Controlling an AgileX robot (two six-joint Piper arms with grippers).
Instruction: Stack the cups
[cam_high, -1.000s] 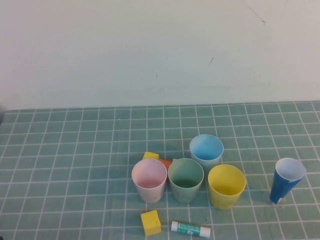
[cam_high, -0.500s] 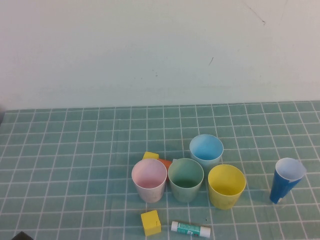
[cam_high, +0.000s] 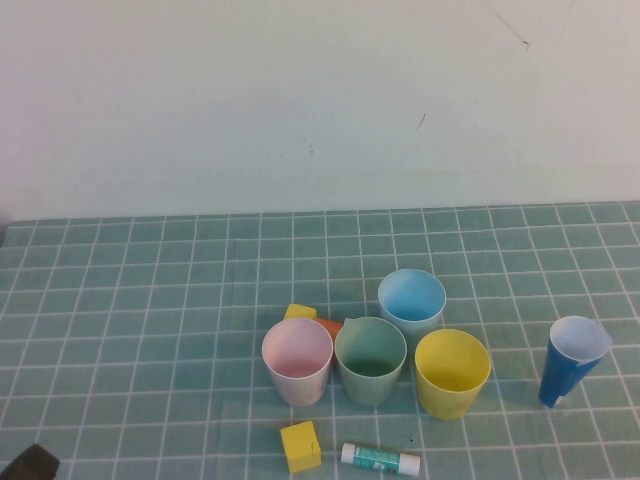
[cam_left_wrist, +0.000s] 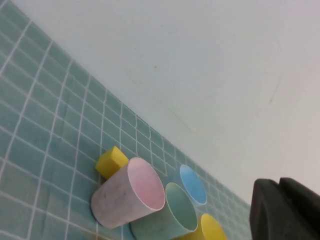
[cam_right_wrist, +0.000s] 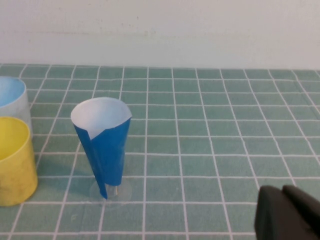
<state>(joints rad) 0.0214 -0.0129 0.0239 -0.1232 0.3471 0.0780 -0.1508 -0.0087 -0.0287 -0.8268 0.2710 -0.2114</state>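
Four small cups stand upright and close together on the green grid mat: pink (cam_high: 297, 361), green (cam_high: 370, 359), yellow (cam_high: 452, 372) in a row, light blue (cam_high: 411, 305) behind them. None is nested in another. My left gripper (cam_high: 30, 465) shows only as a dark tip at the front left corner, far from the cups. In the left wrist view my left gripper (cam_left_wrist: 279, 186) is shut and empty, with the pink cup (cam_left_wrist: 132, 192) ahead of it. My right gripper (cam_right_wrist: 282, 192) is shut and empty, well above the mat to the right of the yellow cup (cam_right_wrist: 15, 160).
A taller dark blue cup (cam_high: 572, 360) with white inside stands at the right. A yellow block (cam_high: 301, 446) and a glue stick (cam_high: 380, 459) lie in front of the cups. Another yellow block (cam_high: 300, 313) and an orange one (cam_high: 329, 326) sit behind the pink cup.
My left gripper's dark tip has come into the front left corner of the high view. The cups have not moved.
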